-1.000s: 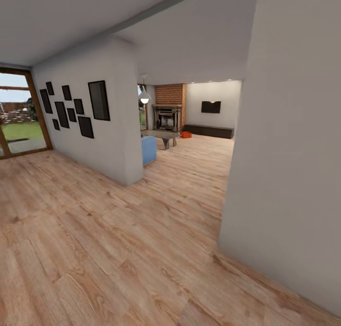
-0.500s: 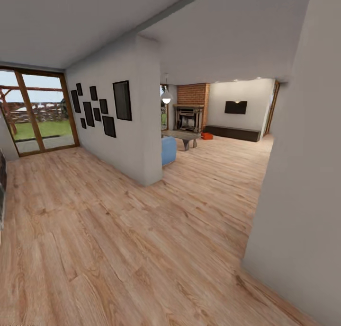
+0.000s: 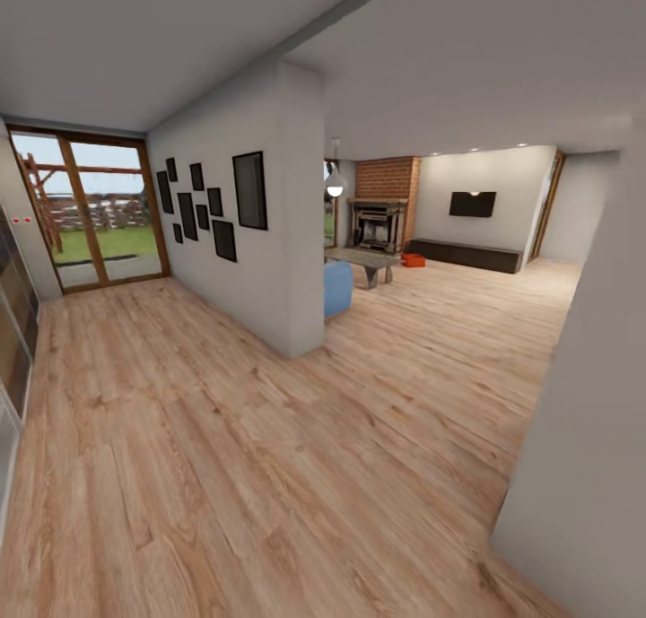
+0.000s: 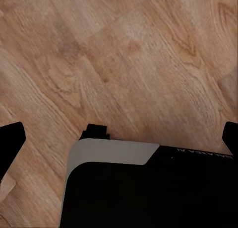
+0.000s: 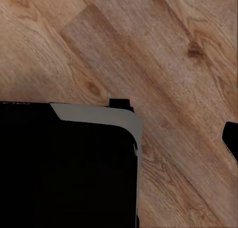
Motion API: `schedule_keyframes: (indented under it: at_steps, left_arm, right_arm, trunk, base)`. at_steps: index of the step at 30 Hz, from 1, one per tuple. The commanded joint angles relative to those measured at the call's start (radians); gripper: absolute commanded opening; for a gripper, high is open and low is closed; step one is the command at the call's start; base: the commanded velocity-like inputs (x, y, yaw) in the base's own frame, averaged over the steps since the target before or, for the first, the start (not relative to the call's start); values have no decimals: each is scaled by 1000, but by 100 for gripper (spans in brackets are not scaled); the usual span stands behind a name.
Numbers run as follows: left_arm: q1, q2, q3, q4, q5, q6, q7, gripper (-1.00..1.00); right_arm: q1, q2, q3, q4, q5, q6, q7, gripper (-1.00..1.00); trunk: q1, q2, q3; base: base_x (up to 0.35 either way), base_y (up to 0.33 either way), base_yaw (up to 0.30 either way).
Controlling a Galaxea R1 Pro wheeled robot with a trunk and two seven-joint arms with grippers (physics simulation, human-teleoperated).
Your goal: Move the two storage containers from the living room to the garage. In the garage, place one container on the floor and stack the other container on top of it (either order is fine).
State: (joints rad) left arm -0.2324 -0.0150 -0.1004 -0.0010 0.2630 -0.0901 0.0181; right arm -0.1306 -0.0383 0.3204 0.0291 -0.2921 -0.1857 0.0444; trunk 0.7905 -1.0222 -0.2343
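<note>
Storage container [image 3: 413, 259]: 1 small orange-red shape on the wood floor [image 3: 269, 456] of the living room, far off at about 1 o'clock in the head view, just beside the coffee table [image 3: 363, 261] and in front of the brick fireplace [image 3: 381, 214]. A second container cannot be made out at this range; nor can the bin's long axis.

Surroundings: a blue sofa [image 3: 338, 288] end shows past the corner of the picture wall [image 3: 256, 241]; glass doors [image 3: 90, 210] stand at 10 o'clock; a pale wall [image 3: 583, 456] edge closes the view at 4 o'clock.

Left gripper [image 4: 119, 138]: dark fingertips at opposite edges of the wrist view, spread wide, nothing between them — it looks down on bare planks over the robot's dark base [image 4: 148, 188].

Right gripper: 1 fingertip [image 5: 232, 138] visible at the frame edge; its spread cannot be told.

Judgement: this is the approach stage. The container lies well ahead and slightly right of both arms, so neither arm is meaningfully nearer — the base must first drive through the opening.
</note>
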Motion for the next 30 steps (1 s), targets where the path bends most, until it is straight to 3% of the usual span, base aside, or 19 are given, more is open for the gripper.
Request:
schedule_keyframes:
  at_steps: [1,11,30]
  left_arm:
    - [-1,0,-9,1,9,-3,2,100]
    - [-1,0,-9,1,9,-3,2,100]
    - [-1,-1,-9,1,9,-8,2,100]
  right_arm:
    - [-1,0,7,3,-10,-6,5,100]
    - [-1,-1,8,2,-33,-6,4,100]
    - [-1,0,19,2,-30,-4,3,100]
  trunk:
    - [1,-1,-1]
    - [1,-1,-1]
    - [1,-1,-1]
  base:
    - [322,0,4]
    - [322,0,1]
    - [322,0,0]
